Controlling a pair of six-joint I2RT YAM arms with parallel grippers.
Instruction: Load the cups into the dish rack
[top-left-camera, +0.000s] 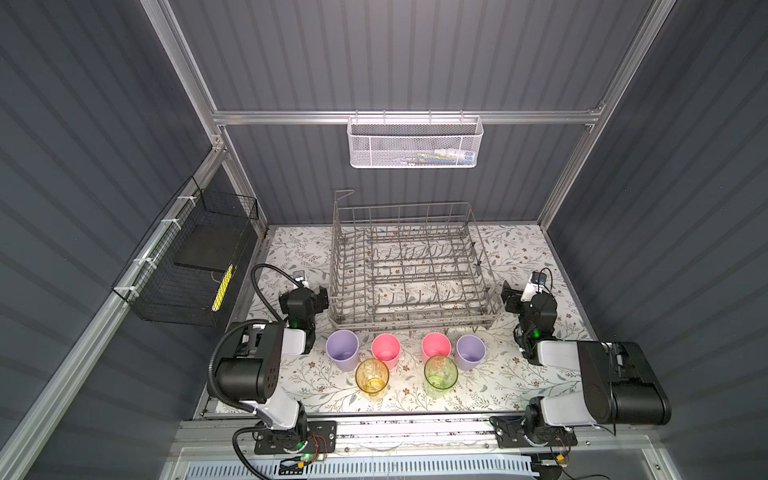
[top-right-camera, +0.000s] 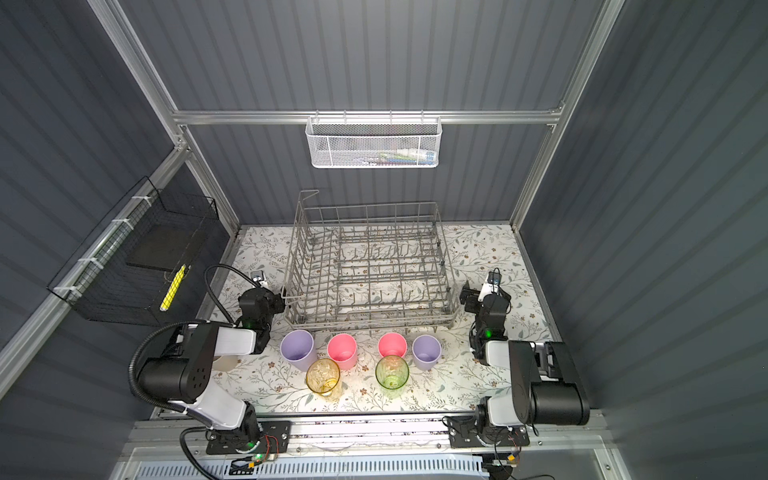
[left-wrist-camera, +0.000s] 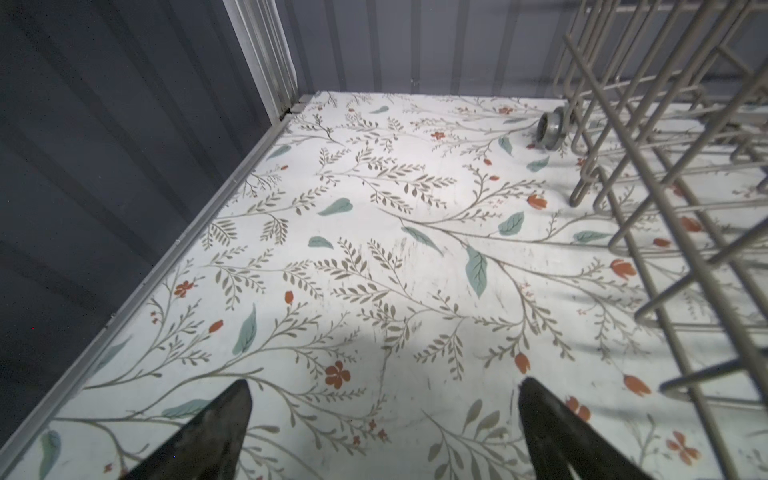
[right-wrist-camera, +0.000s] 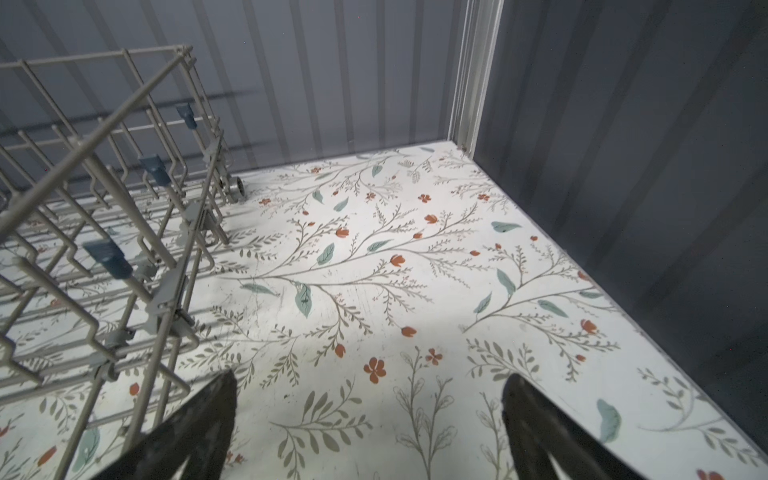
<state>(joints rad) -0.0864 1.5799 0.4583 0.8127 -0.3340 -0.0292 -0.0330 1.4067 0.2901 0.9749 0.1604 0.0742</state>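
Nearest to me on the floral tabletop (top-left-camera: 519, 386) are the clear yellow tumbler (top-left-camera: 372, 376) and the clear green tumbler (top-left-camera: 440, 372), both upright. Right behind them is a row of four opaque ones, mouths up, left to right: left lilac tumbler (top-left-camera: 342, 350), left pink tumbler (top-left-camera: 386, 350), right pink tumbler (top-left-camera: 436, 347), right lilac tumbler (top-left-camera: 470, 351). The green one overlaps the right pink one from my angle, so I can't say if they touch. In a top view something beige (top-right-camera: 226, 362) pokes out under the left arm, mostly hidden.

None of the cups are loaded: all sit on the table just in front of the dish rack (top-left-camera: 407, 320), which has nothing in it.

The left gripper (left-wrist-camera: 384, 399) is by the rack's near-left corner and the right gripper (right-wrist-camera: 372, 378) by its near-right corner. Both have jaws spread wide, nothing between them but tabletop.

The rack has blue clips (right-wrist-camera: 110, 257) on its wires and a small wheel (left-wrist-camera: 550, 133).

Further back, the black wire basket (top-left-camera: 187, 266) on the left wall holds a yellow stick-shaped thing (top-left-camera: 222, 289). The white mesh basket (top-left-camera: 415, 143) on the far wall has some items in it, with labels too small to read.
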